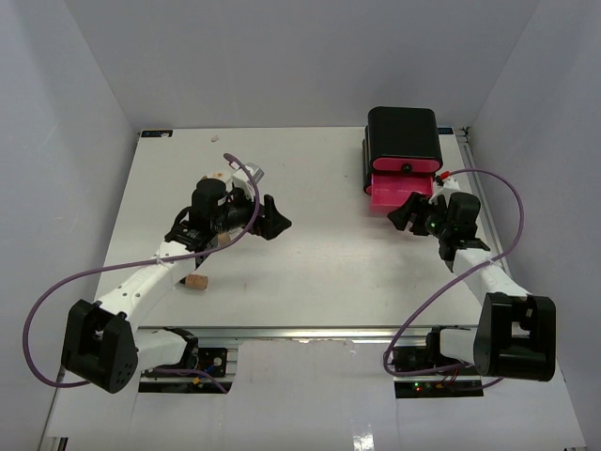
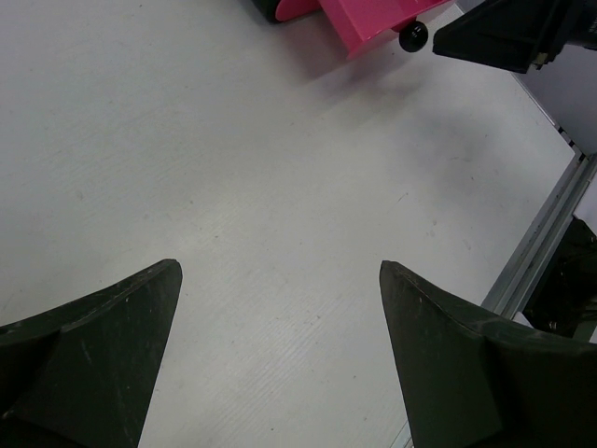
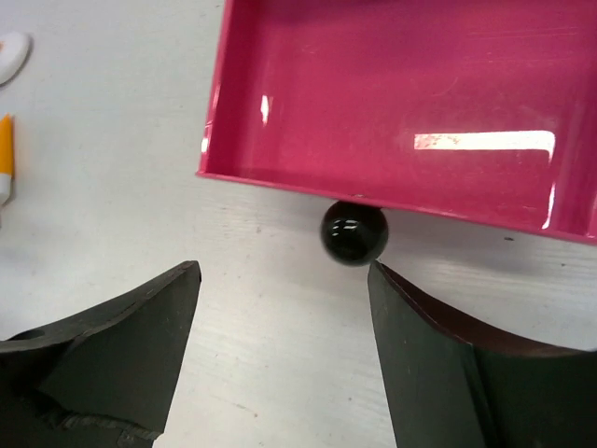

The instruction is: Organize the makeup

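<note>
The right hand (image 3: 283, 271) gapes wide, empty, the black knob (image 3: 354, 233) of the pink drawer (image 3: 392, 103) just ahead; the left hand (image 2: 280, 269) is wide too.

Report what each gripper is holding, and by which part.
Nothing is held. The left gripper is open over the table; the right gripper is open before the black drawer knob, not clamped on it.

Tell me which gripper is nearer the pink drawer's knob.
Right. The right gripper sits just before the knob, open; the left gripper hovers far off to its left, mid-table.
</note>
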Robot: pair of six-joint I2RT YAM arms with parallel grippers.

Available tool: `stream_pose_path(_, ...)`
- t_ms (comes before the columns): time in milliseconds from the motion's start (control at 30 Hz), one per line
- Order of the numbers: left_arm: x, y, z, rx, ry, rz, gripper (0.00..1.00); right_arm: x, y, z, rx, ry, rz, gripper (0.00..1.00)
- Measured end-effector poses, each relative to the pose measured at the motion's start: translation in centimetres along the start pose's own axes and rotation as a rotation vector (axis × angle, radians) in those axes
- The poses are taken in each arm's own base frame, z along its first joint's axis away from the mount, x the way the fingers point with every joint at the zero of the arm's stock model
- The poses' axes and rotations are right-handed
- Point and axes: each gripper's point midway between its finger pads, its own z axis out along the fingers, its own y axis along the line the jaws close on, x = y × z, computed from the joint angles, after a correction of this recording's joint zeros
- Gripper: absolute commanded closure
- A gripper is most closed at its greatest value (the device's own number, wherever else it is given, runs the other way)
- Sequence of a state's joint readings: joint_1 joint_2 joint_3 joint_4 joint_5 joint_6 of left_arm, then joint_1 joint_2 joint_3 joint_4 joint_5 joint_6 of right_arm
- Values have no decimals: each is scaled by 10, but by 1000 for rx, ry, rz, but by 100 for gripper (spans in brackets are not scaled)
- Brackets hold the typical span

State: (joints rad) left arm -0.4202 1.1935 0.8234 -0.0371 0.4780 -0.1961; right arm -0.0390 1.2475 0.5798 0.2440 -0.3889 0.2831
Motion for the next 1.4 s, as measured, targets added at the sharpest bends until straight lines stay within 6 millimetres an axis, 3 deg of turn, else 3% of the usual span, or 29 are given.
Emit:
stream_pose_path(233, 15, 30, 5, -100, 43, -85, 2, 4, 29, -31, -134, 36, -176, 9)
stream_pose_path(333, 22, 44, 4, -162, 60, -141, 3, 9, 54, -51, -286, 88, -315, 10)
stream_pose_path(467, 29, 58, 0, -251, 72, -232, 5, 0, 94, -79, -509, 82, -518, 11)
stream_pose_path(567, 37, 71, -7, -340, 86, -319, 10, -2, 106, -94, -577, 51, -617, 11)
stream_pose_path(833, 54, 134, -46, -663, 102, -487, 44, 19, 97, -102, -590, 85, -677, 10)
stream_pose_path(1067, 78, 199, -61, -889, 173, -619, 34, 14, 96, -112, -566, 51, -719, 9)
stream_pose_path(1267, 100, 213, -59, -951, 263, -642, 31, 12, 95, -115, -556, 36, -733, 9)
stream_pose_path(1400, 106, 220, -54, -963, 295, -645, 35, 11, 95, -116, -557, 30, -733, 9)
